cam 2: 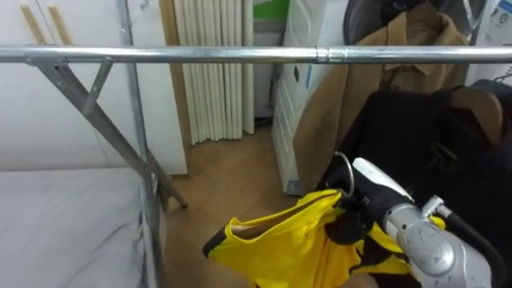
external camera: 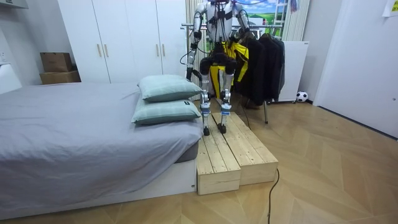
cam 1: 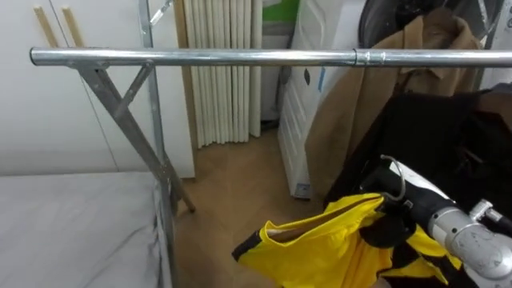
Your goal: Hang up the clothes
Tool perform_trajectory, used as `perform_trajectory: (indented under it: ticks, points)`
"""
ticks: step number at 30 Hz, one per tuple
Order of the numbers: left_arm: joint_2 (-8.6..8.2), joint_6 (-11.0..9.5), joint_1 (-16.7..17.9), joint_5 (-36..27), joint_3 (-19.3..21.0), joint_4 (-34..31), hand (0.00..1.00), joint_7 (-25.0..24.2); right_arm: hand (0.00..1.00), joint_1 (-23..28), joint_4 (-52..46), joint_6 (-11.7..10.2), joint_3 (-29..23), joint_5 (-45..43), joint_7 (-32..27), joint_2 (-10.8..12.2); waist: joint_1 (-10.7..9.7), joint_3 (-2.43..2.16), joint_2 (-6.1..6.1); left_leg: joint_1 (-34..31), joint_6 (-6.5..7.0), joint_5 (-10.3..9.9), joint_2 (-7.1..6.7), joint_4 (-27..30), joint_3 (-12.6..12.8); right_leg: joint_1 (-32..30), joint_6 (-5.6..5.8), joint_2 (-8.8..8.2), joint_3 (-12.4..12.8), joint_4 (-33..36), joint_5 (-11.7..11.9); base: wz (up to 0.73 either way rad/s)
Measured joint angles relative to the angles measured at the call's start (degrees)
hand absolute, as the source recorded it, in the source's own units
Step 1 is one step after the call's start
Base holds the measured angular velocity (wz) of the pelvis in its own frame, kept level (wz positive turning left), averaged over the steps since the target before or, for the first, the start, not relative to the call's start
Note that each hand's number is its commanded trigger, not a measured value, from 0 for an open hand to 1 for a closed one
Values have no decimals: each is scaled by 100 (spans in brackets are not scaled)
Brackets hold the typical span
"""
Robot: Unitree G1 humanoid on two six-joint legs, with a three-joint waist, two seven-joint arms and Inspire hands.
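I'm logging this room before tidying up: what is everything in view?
clothes rail: one, silver, across the top
yellow garment: one, yellow and black, below the rail
coat: one, tan, hanging on the rail's right
dark clothes: black, beside the coat
bed: one, grey, beside the robot
pillows: two, pale grey-green, stacked on the bed
wooden platform: pale wood, under the robot
right hand: gripper shut on the yellow garment's wire hanger

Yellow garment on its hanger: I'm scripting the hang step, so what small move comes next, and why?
Probably lift the right hand, since the wire hanger it grips with the yellow and black garment sits below the silver metal rail, whose left stretch is bare.
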Motion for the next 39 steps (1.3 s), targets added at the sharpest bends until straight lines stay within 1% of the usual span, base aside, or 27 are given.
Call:
perform_trajectory:
  ticks: [1, 2, 4, 5, 7, 9, 10, 12, 14, 20, 24, 27, 28, 30, 33, 37, 39]
  points:
    - [6, -7, -32, -14, -61, -4, 0, 31, 100, 1, -4, -24, 0, 23, 3, 29, -47, 1, 7, 12, 20, -12, -23, -8, -8, 59, 1, -20, -11, -105, 17, 0]
    - [18, -12, -35, -16, -115, -3, 0, 54, 100, 1, -5, -41, 1, 28, 11, 42, -43, 2, 10, 23, 22, -13, -30, -15, -21, 86, 11, -25, -21, -141, 34, 0]
    - [35, -67, -34, -15, -151, -8, 0, 85, 100, -8, -75, -51, -8, 29, 37, 58, -63, -2, 4, 55, 25, -10, -93, -73, -224, 141, 20, -71, -204, -200, 53, 11]
    - [36, -79, -30, -14, -155, -8, 0, 85, 100, -15, -108, -52, -21, 29, 51, 58, -71, -2, 4, 54, 25, -11, -106, -85, -269, 151, 20, -82, -241, -223, 53, 21]
    - [43, -160, -30, -14, -154, -27, 0, 86, 100, -75, -201, -69, -40, 39, 136, 58, -33, -4, 0, 94, 30, -8, -121, -184, -314, 168, 32, -89, -276, -257, 60, 12]
    - [43, -193, -25, -14, -154, -37, 0, 102, 100, -122, -202, -125, -39, 40, 207, 59, -13, -9, -7, 162, 56, 7, -133, -259, -379, 216, 32, -85, -290, -270, 60, 14]
    - [43, -196, -19, -14, -154, -37, 0, 109, 100, -146, -202, -152, -40, 38, 241, 59, -19, -9, -8, 201, 65, 13, -142, -300, -450, 279, 32, -85, -313, -321, 60, 19]
    - [43, -207, -1, -13, -150, -37, 0, 119, 100, -152, -202, -190, -40, 33, 274, 60, -7, -11, -17, 284, 80, 22, -148, -382, -488, 367, 32, -83, -346, -400, 60, 13]
    - [45, -219, 66, -13, -136, -37, 0, 148, 100, -153, -203, -190, -40, 33, 334, 60, 24, -14, -27, 328, 82, 25, -147, -416, -496, 428, 32, -82, -415, -458, 60, 3]
    - [44, -314, 92, -27, -138, -36, 0, 308, 100, -153, -202, -190, -40, -2, 445, 63, 112, -23, -65, 359, 72, 48, -134, -452, -490, 448, 31, -70, -419, -457, 60, 0]
    - [66, -348, 123, -92, -140, -36, 0, 440, 100, -153, -202, -190, -39, 46, 444, 64, 129, -34, -144, 397, 64, 64, -132, -453, -489, 478, 31, -67, -417, -447, 60, 0]
    - [94, -408, 186, -106, -133, -36, 0, 512, 100, -154, -202, -189, -42, 134, 442, 62, 129, -31, -209, 432, 63, 64, -129, -449, -491, 531, 30, -65, -426, -456, 59, 0]
    - [108, -410, 201, -117, -133, -37, 0, 510, 100, -156, -202, -189, -42, 199, 442, 62, 140, -36, -233, 432, 63, 64, -128, -444, -489, 536, 30, -65, -430, -460, 59, 0]
    - [117, -408, 202, -146, -132, -35, 0, 507, 100, -208, -202, -187, -43, 259, 442, 62, 134, -40, -251, 423, 64, 65, -134, -436, -504, 536, 30, -67, -449, -467, 59, 2]
    - [124, -408, 189, -148, -133, -26, 0, 501, 100, -397, -202, -185, -73, 286, 429, 62, 115, -41, -250, 378, 73, 70, -164, -404, -585, 559, 29, -85, -529, -525, 60, 11]
    - [123, -406, 192, -147, -135, -39, 0, 481, 100, -716, -192, -189, -75, 465, 312, 59, 187, -20, -218, 377, 69, 73, -161, -405, -633, 581, 26, -80, -570, -539, 61, 7]
    - [121, -406, 193, -145, -134, -61, 0, 463, 100, -769, -161, -191, -82, 574, 166, 21, 255, -14, -196, 393, 66, 72, -142, -402, -661, 611, 22, -80, -600, -549, 63, 9]
